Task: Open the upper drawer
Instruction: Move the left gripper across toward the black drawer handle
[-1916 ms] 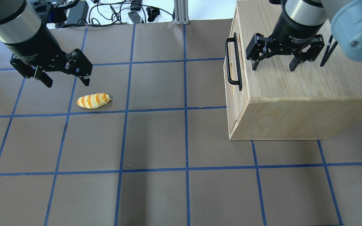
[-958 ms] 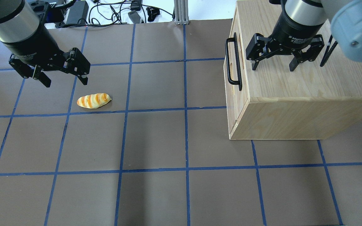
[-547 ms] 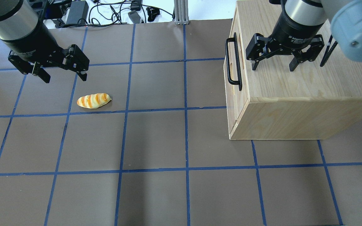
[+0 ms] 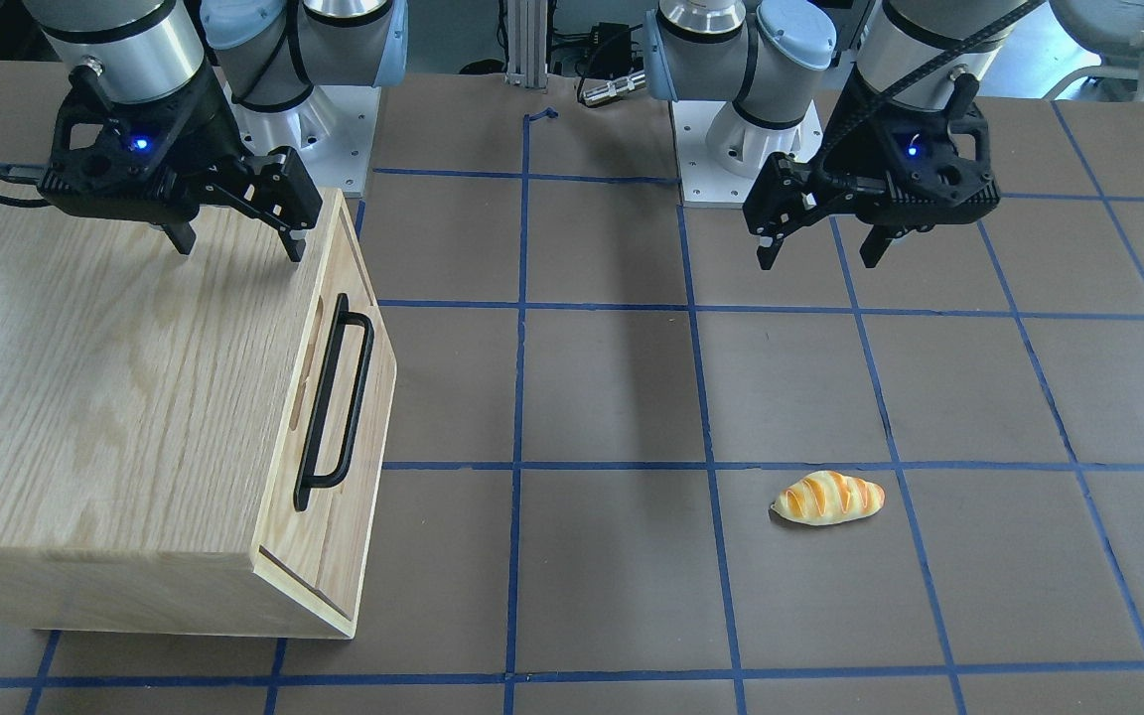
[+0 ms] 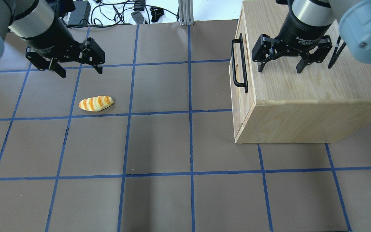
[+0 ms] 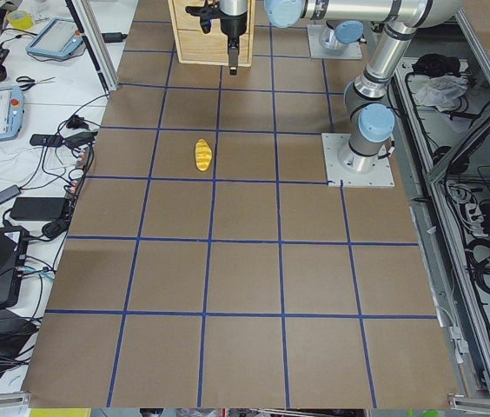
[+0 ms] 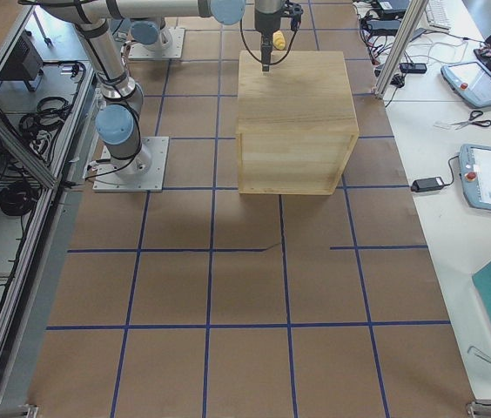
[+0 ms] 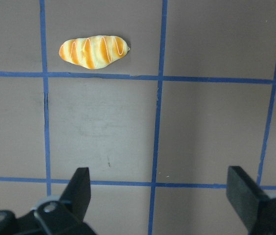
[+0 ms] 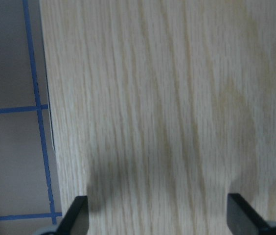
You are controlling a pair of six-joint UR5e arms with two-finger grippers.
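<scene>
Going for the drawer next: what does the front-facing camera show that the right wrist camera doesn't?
Only the front-facing view shows the upper drawer, apparently shut, with its black bar handle, plus the left gripper, open above the table, and a bread roll. Only the right wrist view gives the straight-down close-up of the cabinet top grain, with no handle in frame. Both show the right gripper open above that top, holding nothing, and some of the blue-taped table.

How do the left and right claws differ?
The left claw hangs over bare table near the bread roll; the right claw hangs over the wooden cabinet. The right claw is close to the upper drawer; the left claw is far from it. Both are open and empty.
</scene>
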